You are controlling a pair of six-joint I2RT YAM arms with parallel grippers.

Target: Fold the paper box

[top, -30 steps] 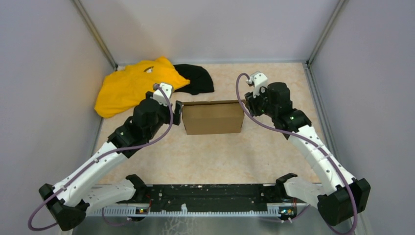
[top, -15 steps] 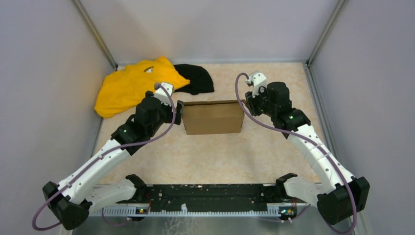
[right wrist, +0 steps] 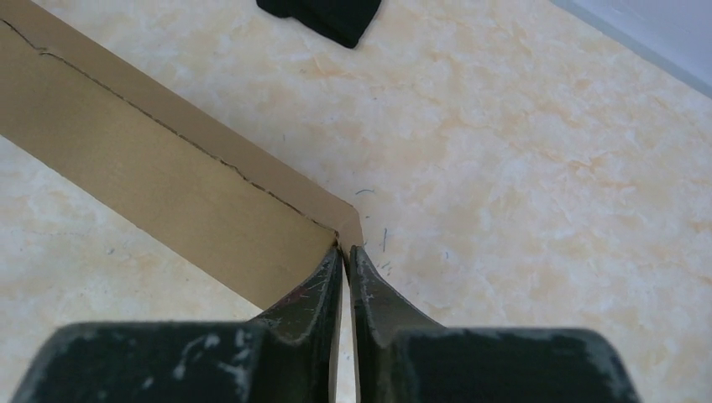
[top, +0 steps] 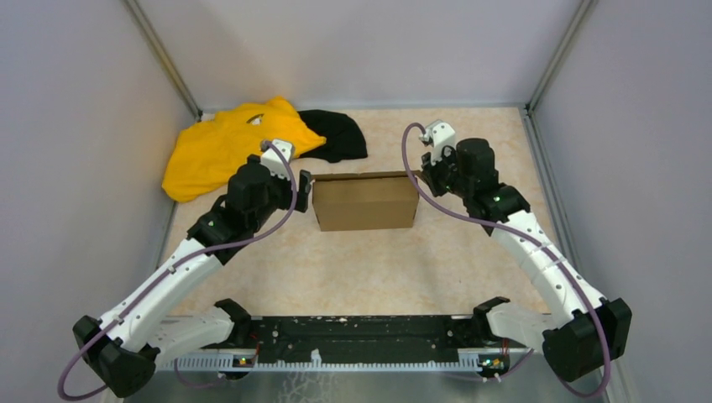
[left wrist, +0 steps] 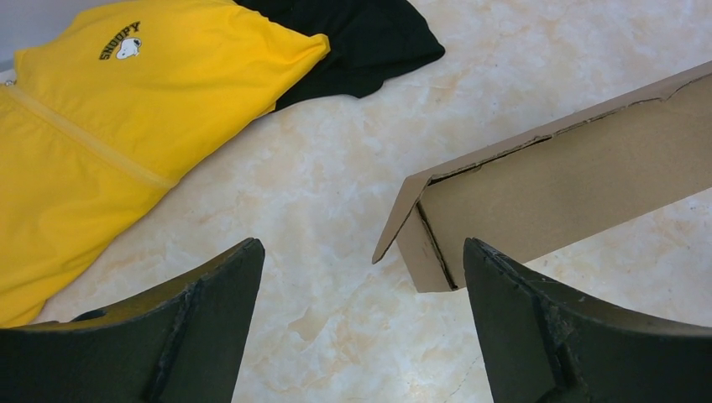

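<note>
Beside paper box [top: 365, 204]: L gripper [left wrist: 361, 245] wide, empty; R gripper [right wrist: 346, 250] near-shut at corner

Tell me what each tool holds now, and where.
Right tool seems pinched on the paper box at its right end corner; left tool is open, holding nothing.
</note>
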